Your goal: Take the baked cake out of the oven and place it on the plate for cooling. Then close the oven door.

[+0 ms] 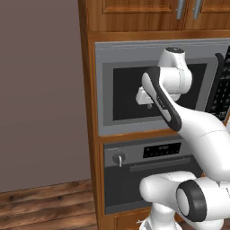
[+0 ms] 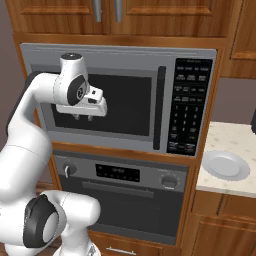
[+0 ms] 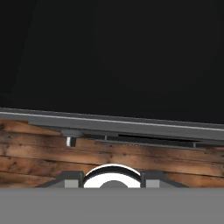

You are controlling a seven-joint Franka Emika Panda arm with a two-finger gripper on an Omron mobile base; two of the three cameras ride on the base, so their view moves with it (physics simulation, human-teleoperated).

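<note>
We hold our gripper [image 2: 83,117] up before the microwave [image 2: 125,100], jaws about half open and empty, since nothing is grasped yet. The oven door [image 2: 135,200] at six o'clock below stays closed, presumably hiding the cake; the plate [image 2: 226,165] waits at three o'clock on the counter [image 2: 220,187].

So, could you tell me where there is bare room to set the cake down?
The plate is bare, on the pale counter right of the oven. Bare counter shows behind the plate. The hand hangs before the microwave.
</note>
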